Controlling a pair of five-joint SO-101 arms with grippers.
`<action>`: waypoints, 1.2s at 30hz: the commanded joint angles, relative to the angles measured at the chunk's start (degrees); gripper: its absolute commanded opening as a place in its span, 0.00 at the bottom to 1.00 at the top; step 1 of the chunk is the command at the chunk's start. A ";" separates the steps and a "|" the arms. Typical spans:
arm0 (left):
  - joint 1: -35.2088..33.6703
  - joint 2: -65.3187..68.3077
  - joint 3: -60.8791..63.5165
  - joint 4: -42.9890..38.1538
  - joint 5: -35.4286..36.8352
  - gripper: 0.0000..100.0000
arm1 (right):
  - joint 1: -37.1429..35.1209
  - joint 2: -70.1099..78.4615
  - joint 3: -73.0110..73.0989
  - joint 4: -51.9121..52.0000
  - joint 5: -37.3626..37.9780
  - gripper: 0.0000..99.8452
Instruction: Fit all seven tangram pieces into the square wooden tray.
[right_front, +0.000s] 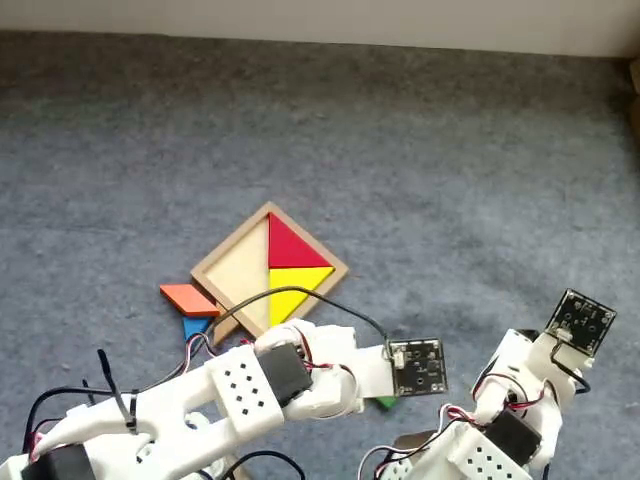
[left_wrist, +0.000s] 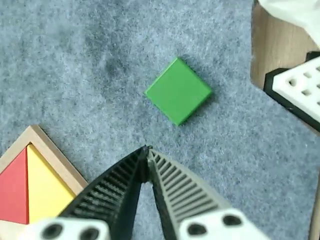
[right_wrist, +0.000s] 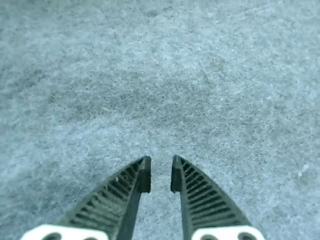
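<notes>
I saw the left gripper (left_wrist: 146, 152) pinched shut on nothing, its tips over the carpet (left_wrist: 100, 60) just short of the green square (left_wrist: 178, 90) and beside a corner of the wooden tray (left_wrist: 57, 162); the right gripper (right_wrist: 160, 175) stood a crack open, empty, above bare carpet. I counted one tray and six pieces: a red triangle (right_front: 288, 246) and a yellow triangle (right_front: 290, 292) sat inside it; an orange slanted piece, a blue piece and a brown piece, partly behind the left arm's (right_front: 250, 385) cables, lay just outside its edge.

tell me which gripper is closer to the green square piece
Left. The left gripper sits just short of the green square, which lies straight ahead of its closed tips. The right gripper hangs over carpet, farther off to the side.
</notes>
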 joint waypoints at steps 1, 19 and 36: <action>-1.19 -1.45 1.63 -3.78 3.16 0.16 | -1.27 -0.57 -10.95 3.56 -0.26 0.09; -0.75 -1.19 1.89 -11.87 12.40 0.31 | -0.92 36.88 -69.76 10.59 -0.70 0.09; -1.19 30.02 -15.25 -12.92 18.37 0.31 | -1.01 39.78 -76.70 12.00 -0.62 0.09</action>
